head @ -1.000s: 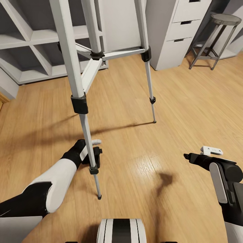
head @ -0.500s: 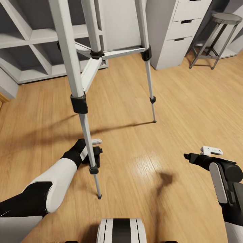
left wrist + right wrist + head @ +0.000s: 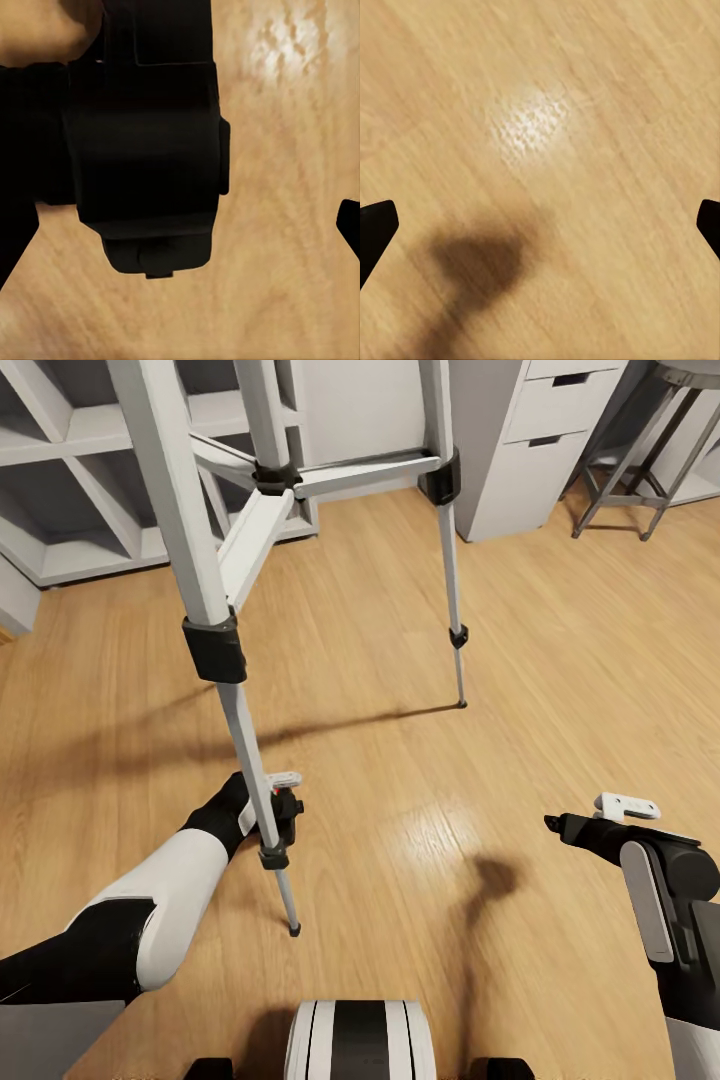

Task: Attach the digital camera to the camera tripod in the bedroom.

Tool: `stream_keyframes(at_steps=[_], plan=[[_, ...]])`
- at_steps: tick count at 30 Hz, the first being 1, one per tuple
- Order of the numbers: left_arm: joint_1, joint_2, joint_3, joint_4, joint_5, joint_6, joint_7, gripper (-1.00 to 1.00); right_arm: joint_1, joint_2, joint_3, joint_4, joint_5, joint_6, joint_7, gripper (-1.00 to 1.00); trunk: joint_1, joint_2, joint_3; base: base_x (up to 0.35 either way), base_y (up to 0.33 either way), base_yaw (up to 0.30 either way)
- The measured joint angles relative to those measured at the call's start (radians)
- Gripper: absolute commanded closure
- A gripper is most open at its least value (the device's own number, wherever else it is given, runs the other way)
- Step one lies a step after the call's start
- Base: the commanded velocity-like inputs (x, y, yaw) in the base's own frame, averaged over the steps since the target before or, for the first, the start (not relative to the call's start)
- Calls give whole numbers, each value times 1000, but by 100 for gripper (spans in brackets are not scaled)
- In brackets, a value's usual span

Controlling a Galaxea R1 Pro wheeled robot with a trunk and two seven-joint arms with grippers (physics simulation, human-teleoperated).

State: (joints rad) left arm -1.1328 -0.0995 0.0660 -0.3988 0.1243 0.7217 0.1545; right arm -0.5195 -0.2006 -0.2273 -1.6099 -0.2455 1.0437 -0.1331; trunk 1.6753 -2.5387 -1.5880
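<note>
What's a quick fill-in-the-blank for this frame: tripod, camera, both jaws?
1. The camera tripod stands on a ___ plank floor.
2. The black digital camera shows between the jaws of the ___ gripper.
3. The right gripper hangs over bare floor with its jaws ___.

Missing words: wooden; left; open.
</note>
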Motion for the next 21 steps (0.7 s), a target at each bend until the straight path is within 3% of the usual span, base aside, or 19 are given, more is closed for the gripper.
stream_keyframes(at_steps=[21], plan=[[5, 1, 0, 0, -1, -1, 7, -100, 0, 0, 0, 0, 0, 0, 0, -100, 1, 0, -8, 0, 0, 0]])
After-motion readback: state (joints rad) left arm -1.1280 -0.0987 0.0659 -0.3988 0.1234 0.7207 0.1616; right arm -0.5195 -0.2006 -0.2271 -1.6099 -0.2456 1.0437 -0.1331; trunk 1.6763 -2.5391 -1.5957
